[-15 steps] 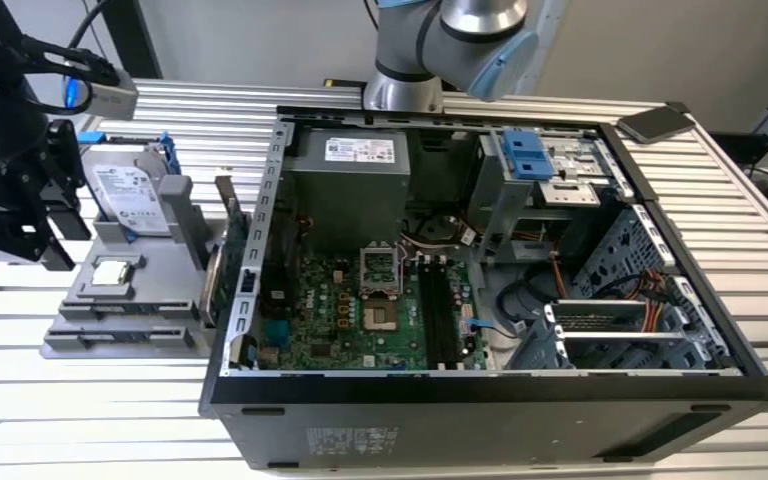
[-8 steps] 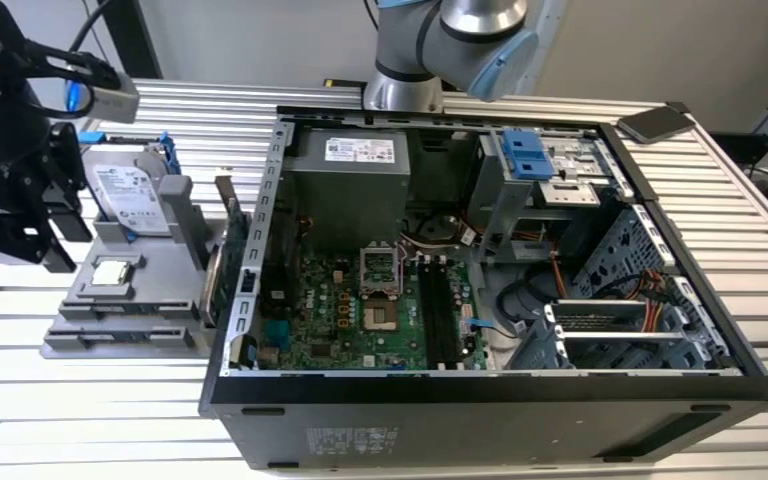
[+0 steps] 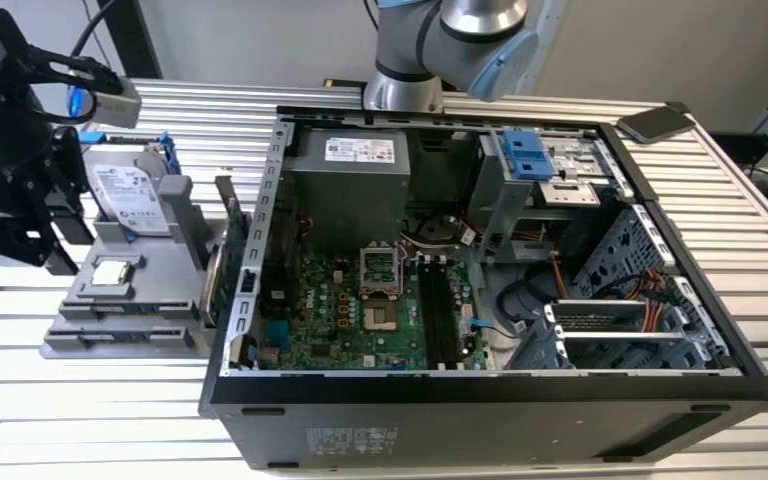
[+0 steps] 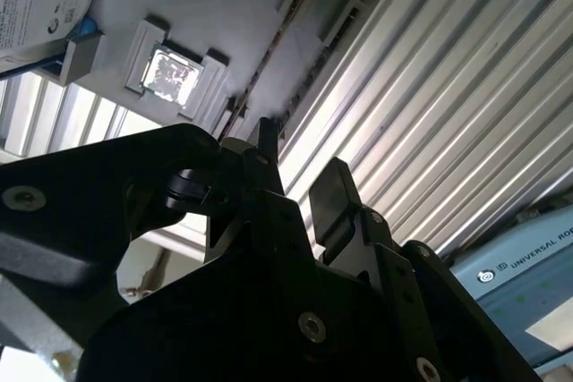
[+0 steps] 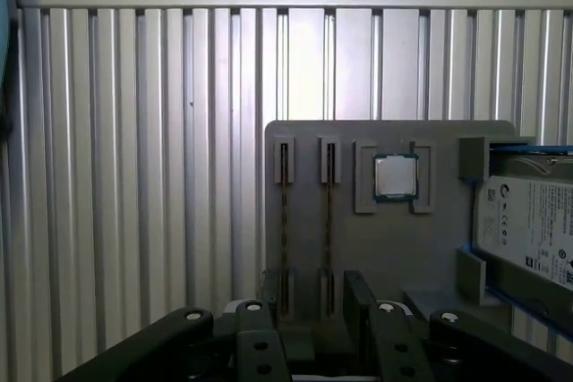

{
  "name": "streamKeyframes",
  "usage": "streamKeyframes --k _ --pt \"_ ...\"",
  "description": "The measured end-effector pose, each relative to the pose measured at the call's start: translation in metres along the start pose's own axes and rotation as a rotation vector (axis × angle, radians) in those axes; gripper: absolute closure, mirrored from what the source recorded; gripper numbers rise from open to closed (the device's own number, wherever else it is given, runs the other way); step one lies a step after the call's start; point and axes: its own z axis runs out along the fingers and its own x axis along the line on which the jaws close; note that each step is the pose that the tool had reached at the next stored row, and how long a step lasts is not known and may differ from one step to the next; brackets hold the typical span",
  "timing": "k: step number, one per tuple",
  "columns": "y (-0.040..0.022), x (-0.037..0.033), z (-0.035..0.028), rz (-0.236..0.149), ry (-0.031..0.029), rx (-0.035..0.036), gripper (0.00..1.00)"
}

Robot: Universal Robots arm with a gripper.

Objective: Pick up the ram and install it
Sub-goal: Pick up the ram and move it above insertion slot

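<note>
Two ram sticks stand on edge in the slots of a grey holder (image 5: 430, 257): one ram stick (image 5: 285, 221) and a second ram stick (image 5: 329, 221) beside it. In the second wrist view a ram stick (image 4: 261, 78) shows as a thin dark line. My gripper (image 5: 315, 303) is open above the near end of the holder, its fingers (image 5: 358, 297) standing to either side of the sticks' ends, with nothing between them. In the exterior view the gripper (image 3: 53, 255) hangs at the exterior view's left, over the holder (image 3: 157, 300). The motherboard's black slots (image 3: 440, 310) lie inside the open computer case (image 3: 491, 400).
The holder also carries a square silver processor chip (image 5: 394, 176) and a hard drive (image 5: 528, 221). A green expansion card (image 3: 224, 260) stands between the holder and the case. The holder and case rest on a ribbed metal table (image 5: 134, 176). Cables and a drive cage fill the case's right side.
</note>
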Motion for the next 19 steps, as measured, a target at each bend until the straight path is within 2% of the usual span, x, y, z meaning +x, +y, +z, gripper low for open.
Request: streamKeyframes --k 19 --pt "0.0 -0.0001 0.0113 0.0 0.0 0.0 0.0"
